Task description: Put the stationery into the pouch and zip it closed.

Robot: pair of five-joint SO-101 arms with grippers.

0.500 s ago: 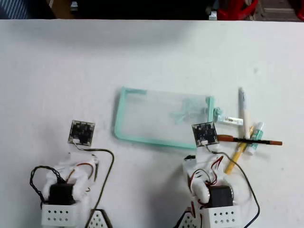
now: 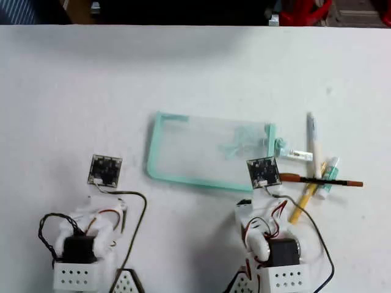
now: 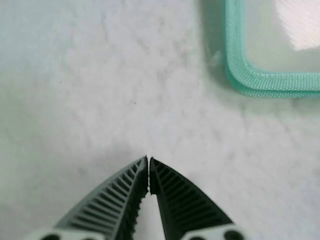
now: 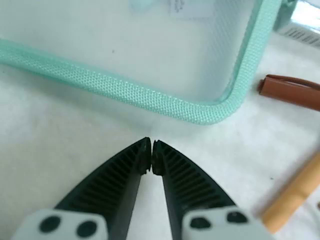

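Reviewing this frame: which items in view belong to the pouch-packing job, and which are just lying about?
Belongs to the job:
- pouch
- white pen
- brown pen
- yellow pencil
- green-capped tube
- small clear item by the pouch's end

Just lying about:
- red object beyond the far edge of the table

Pouch [image 2: 189, 180]: clear panel, mint-green woven-mesh trim.
Brown pen [image 2: 317, 180]; yellow pen [image 2: 302, 204]; white pen [image 2: 313, 143].
Table [image 2: 91, 85]: white.
Left gripper [image 3: 149, 172], right gripper [image 4: 151, 155]: black, ribbed.
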